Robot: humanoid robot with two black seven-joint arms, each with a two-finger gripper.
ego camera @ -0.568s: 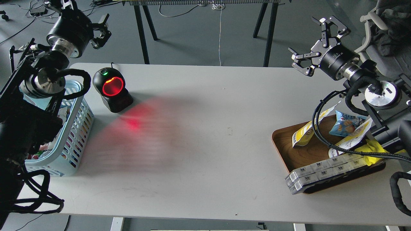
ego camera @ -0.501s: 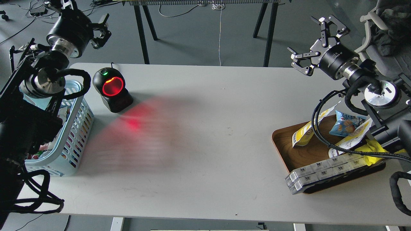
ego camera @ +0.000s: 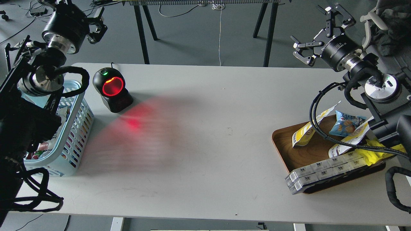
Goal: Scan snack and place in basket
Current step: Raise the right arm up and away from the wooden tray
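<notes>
A yellow snack pouch [ego camera: 302, 133] leans in the brown wooden tray [ego camera: 282, 146] at the right, its barcode side showing. A second similar pouch [ego camera: 351, 138] lies further right, partly behind my right arm's cables. The light-blue slotted basket [ego camera: 77, 126] stands at the table's left edge, largely hidden by my left arm, with several items inside. My right gripper [ego camera: 318, 32] is open and empty, raised beyond the table's far right edge, well above the tray. My left gripper [ego camera: 78, 14] is open and empty, high behind the basket.
A black barcode scanner [ego camera: 112, 89] with a glowing red window stands next to the basket and throws red light on the table. The tray also holds a light-blue snack bag [ego camera: 345, 123], a long yellow wrapper [ego camera: 377, 150] and white boxes [ego camera: 322, 171] along its front.
</notes>
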